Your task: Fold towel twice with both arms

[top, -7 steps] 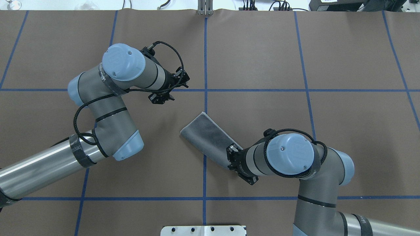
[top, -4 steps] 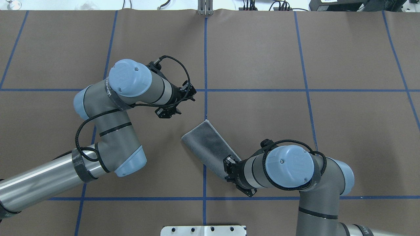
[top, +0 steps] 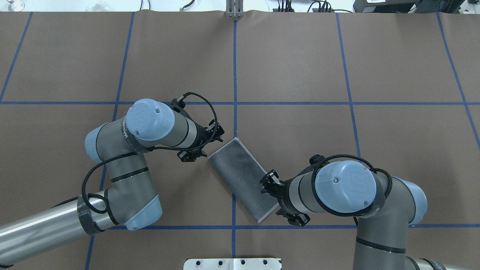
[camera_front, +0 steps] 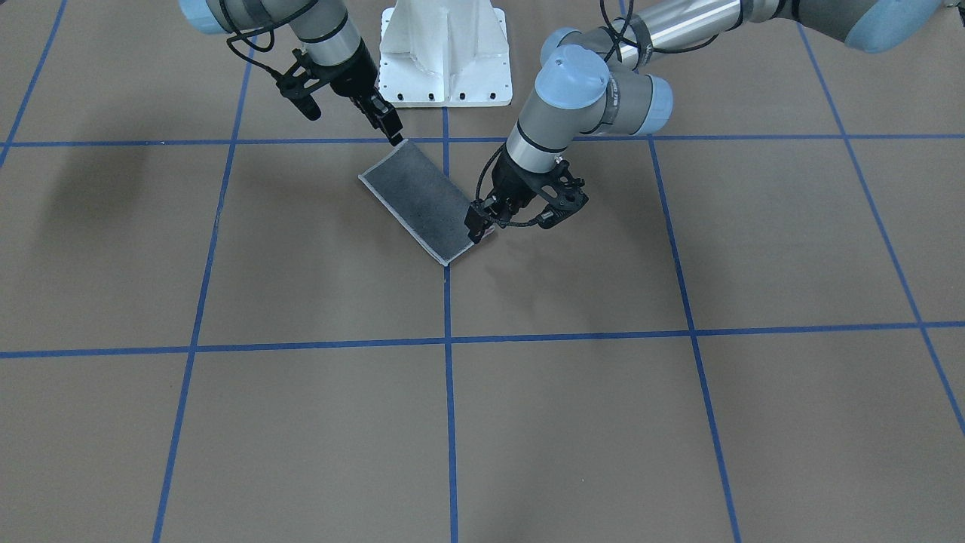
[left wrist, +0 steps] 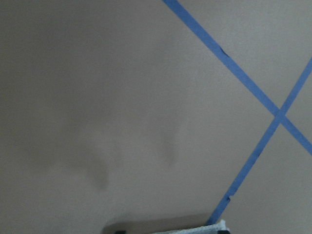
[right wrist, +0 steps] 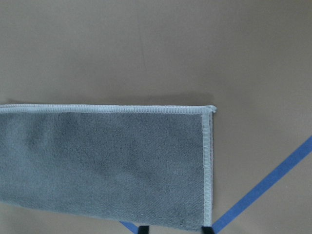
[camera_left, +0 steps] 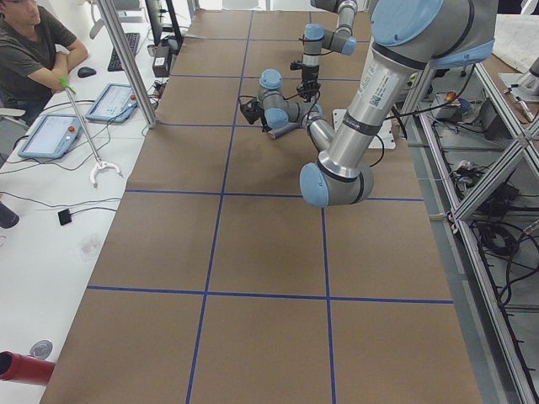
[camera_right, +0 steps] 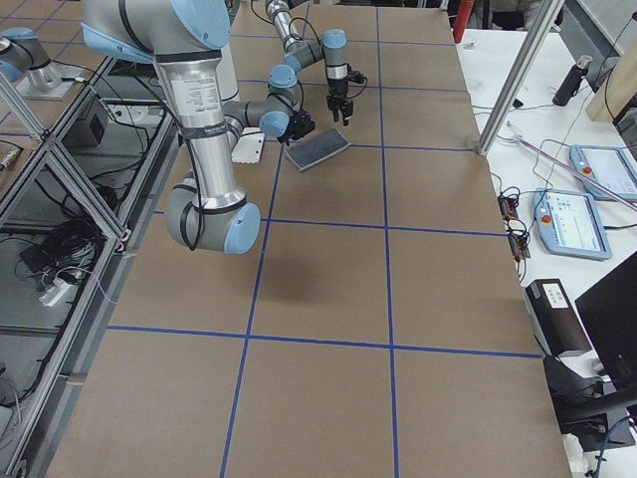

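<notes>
Brown paper covers the tabletop (camera_front: 678,422), ruled into big squares by blue tape lines (camera_front: 448,392). From the operators' edge, the first thing reached is the left gripper (camera_front: 481,223), bent down low at the near short end of the towel (camera_front: 418,197), right at its corner. Its jaws stand partly open, and its wrist view shows a sliver of hem.

The towel lies flat about mid-width of the tabletop, closer to the robot's edge than to the operators'. It sits aslant across the centre tape line as a narrow strip, dark grey face up, with the light hem along one long side. That shape suggests the first fold is done and the second remains.

At the strip's far short end the right gripper (camera_front: 386,127) points down at the corner. In its wrist view the two fingertips (right wrist: 142,230) stand apart over the cloth, gripping nothing. One arm at each short end looks like the set-up for carrying one end over onto the other.

Beyond stands the white pedestal base (camera_front: 446,53).
</notes>
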You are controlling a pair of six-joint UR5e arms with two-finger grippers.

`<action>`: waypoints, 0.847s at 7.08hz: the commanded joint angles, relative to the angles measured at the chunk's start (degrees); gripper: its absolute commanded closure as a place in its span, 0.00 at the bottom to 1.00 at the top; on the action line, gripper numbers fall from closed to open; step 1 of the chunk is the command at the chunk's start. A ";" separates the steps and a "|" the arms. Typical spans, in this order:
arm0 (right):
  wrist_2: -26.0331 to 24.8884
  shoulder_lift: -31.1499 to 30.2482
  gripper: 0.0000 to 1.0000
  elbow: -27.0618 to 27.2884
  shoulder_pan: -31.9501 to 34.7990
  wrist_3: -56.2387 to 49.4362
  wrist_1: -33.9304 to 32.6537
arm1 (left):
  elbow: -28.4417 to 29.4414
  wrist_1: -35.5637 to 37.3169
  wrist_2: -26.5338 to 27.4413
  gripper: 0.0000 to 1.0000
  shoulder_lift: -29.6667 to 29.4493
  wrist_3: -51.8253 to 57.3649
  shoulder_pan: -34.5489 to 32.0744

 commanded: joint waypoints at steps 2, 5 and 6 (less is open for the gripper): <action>0.86 1.70 0.00 -0.05 3.58 -2.87 -4.91 | 0.14 0.03 0.81 0.41 0.94 -0.85 2.46; 0.86 2.14 0.00 -3.32 5.61 -6.84 -4.56 | 0.75 0.03 0.81 0.55 0.77 -0.85 3.08; 0.86 2.32 0.00 -3.32 5.62 -6.84 -4.56 | 0.75 0.03 0.81 0.58 0.86 -0.76 3.08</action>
